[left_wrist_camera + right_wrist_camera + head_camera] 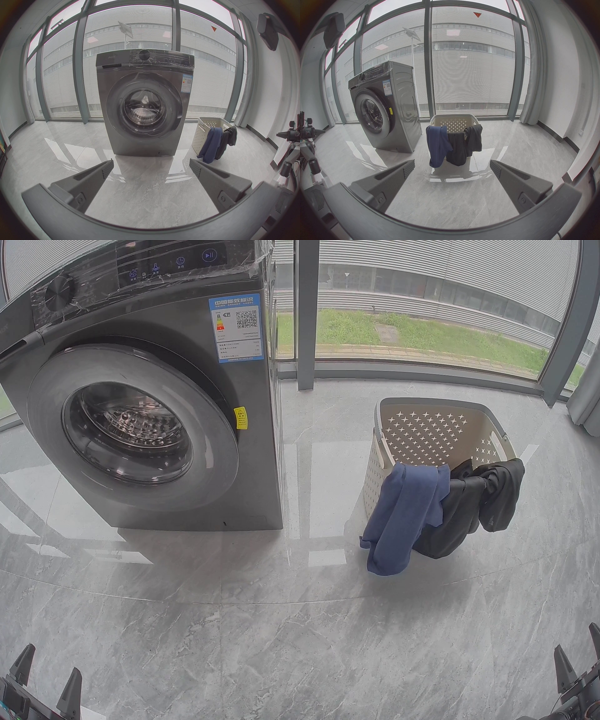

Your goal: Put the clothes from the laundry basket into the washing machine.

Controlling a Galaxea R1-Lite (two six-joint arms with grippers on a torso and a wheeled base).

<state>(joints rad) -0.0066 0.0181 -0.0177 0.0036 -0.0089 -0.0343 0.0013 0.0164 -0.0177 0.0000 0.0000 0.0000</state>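
Dark grey, both of my tools: the left gripper (49, 671) sits low over the near left of the floor (281, 627) with its fingers spread wide and nothing between them, and the right gripper (576, 646), at the near right, is likewise spread and empty.

Out from them, the laundry basket (431, 427) stands toward the far edge of the floor by the window (437, 315). It is to the right of the washing machine (156, 396) and apart from it. The clothes hang over the basket's near rim. A blue garment (406, 509) is on the left, drooping close to the floor, and black clothing (462, 515) is just beside it, overlapping its edge. I cannot tell whether the black is one piece or two.

I judge all of it soft, light and limp, so it will sag, trail and perhaps drag a neighbour along. I would pinch a thick fold at the rim, where the cloth bunches, and take the blue first since it lies outermost. The perforated basket looks light and could tip if a garment snags. The machine's round door (131, 427) is shut, so I reckon it wants opening first.

As for labels, a blue-bordered sticker (236, 327) with a coloured rating scale and a square code sits at the front's upper right corner. A small yellow sticker (241, 418) is beside the door, and icons glow on the film-wrapped control panel (169, 262). The print I leave unread.
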